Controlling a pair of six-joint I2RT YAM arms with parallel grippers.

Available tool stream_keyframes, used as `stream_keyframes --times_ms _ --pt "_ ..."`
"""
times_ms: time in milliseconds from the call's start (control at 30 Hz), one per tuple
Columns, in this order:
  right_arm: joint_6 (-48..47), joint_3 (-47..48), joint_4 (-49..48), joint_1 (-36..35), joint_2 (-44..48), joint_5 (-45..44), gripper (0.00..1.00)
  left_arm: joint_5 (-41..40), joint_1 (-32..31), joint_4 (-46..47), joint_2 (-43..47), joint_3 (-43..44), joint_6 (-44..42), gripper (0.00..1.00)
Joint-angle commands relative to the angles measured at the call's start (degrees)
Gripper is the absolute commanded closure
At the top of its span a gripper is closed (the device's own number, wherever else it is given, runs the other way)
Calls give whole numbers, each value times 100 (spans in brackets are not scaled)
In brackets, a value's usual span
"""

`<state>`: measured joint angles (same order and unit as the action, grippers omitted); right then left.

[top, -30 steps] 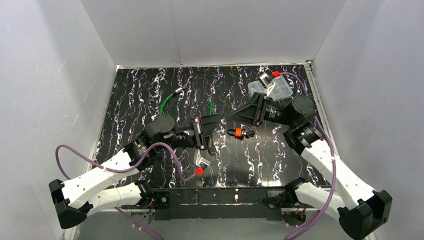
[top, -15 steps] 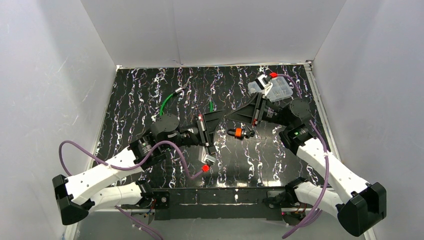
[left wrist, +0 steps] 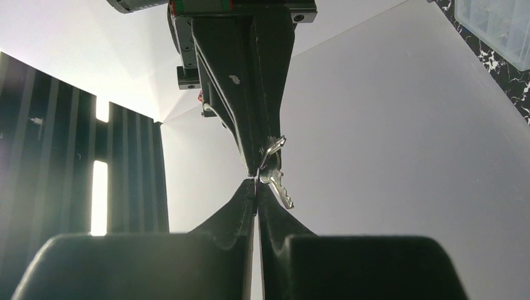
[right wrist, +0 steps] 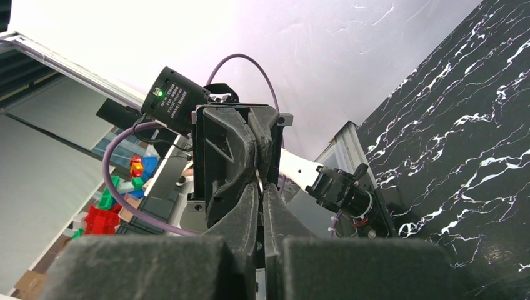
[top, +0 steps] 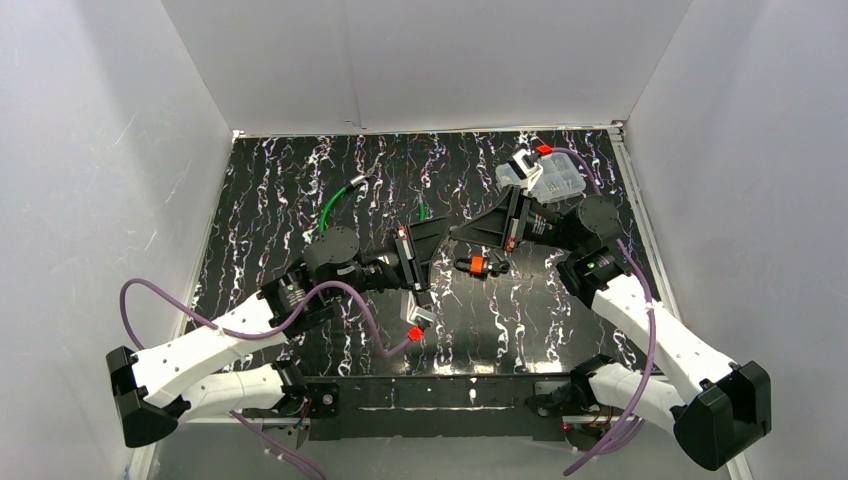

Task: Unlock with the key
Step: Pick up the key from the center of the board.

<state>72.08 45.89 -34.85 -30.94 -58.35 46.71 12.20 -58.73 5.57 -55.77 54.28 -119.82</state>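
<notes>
Looking down from above, we see the black marbled table (top: 270, 200) carrying a padlock (top: 478, 265) with an orange band, lying just nearer than the point where the two arms meet. A clear plastic box (top: 567, 184) sits at the far right, partly covered by the right wrist, and a green cable (top: 338, 203) curves at the far left with a short green piece (top: 422, 211) beside it. Above the table the left gripper (left wrist: 256, 189) and right gripper (left wrist: 255, 169) stand tip to tip, both pinched narrow on the key ring (left wrist: 270, 152). The key (left wrist: 280, 192) dangles from that ring beside the tips, clear of the padlock and well above it. Against a second ago, we find the right jaws, then spread apart, now drawn together on the ring, while the left jaws stay clamped. The left wrist has shifted slightly, so its red-tipped cable plug sits a little farther right, and the padlock has not moved.
</notes>
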Motion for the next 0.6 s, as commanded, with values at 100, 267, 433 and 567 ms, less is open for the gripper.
stream_keyframes --times_ms 100,267,433,567 --pt "34 168 -427 -35 85 -63 99 -28 -62 159 165 94 -1239 100" --pt "97 91 -577 -33 120 -81 99 -57 -81 253 190 58 -1242 99" --pt "-573 239 477 6 361 182 99 -167 -77 489 188 156 -884 39" --pt "-1336 260 1747 82 775 261 99 -534 -90 250 271 437 -119 11"
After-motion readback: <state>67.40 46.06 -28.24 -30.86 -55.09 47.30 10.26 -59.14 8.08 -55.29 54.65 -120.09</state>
